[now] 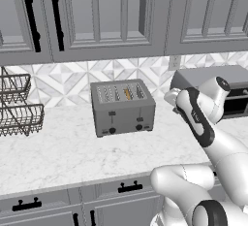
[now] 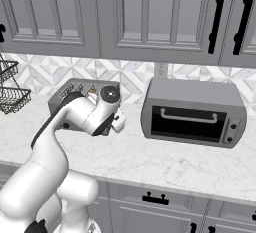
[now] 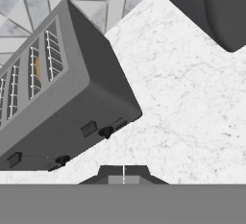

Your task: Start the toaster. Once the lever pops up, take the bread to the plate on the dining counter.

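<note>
The grey toaster stands on the marble worktop against the tiled wall, and the arm partly hides the toaster in the right base view. A golden slice of bread sits down in one of the top slots, showing as an orange sliver of bread in the hand view. Two dark levers and knobs line the toaster's front. My gripper is shut on nothing. It hovers above the worktop, right of the toaster's front corner and apart from it. The plate and the dining counter are out of view.
A larger grey oven-like box stands on the worktop right of the toaster, close to my hand. Wire baskets hang at the far left. Grey wall cabinets overhang the worktop, whose front edge runs above drawers.
</note>
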Available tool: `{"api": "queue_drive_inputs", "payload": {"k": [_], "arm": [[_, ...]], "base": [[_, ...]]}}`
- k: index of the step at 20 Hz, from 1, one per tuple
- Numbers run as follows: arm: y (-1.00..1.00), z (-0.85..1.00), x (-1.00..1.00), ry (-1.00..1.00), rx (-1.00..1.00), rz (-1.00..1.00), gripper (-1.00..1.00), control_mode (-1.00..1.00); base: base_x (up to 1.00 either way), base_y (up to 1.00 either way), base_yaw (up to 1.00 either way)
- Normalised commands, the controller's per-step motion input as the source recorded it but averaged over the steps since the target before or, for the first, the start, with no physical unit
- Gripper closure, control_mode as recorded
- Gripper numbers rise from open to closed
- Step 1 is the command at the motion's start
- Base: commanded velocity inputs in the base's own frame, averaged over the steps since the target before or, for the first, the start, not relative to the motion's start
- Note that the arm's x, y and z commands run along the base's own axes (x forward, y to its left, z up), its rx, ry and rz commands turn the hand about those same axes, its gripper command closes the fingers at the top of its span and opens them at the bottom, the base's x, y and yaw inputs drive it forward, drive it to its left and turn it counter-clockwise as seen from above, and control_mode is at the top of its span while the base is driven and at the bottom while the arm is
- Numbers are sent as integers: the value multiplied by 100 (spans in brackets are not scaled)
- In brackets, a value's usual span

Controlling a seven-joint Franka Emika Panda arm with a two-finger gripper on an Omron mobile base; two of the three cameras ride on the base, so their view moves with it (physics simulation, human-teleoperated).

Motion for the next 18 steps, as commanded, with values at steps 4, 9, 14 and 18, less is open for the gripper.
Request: {"api": "queue_drive_inputs", "payload": {"k": [4, 9, 14, 18], "arm": [[0, 0, 0, 0, 0, 0, 100, -100], [0, 0, 0, 0, 0, 0, 100, -100], [0, 0, 0, 0, 0, 0, 100, -100], [0, 0, 0, 0, 0, 0, 100, -100]], "base": [[0, 0, 0], [0, 0, 0], [0, 0, 0], [0, 0, 0]]}}
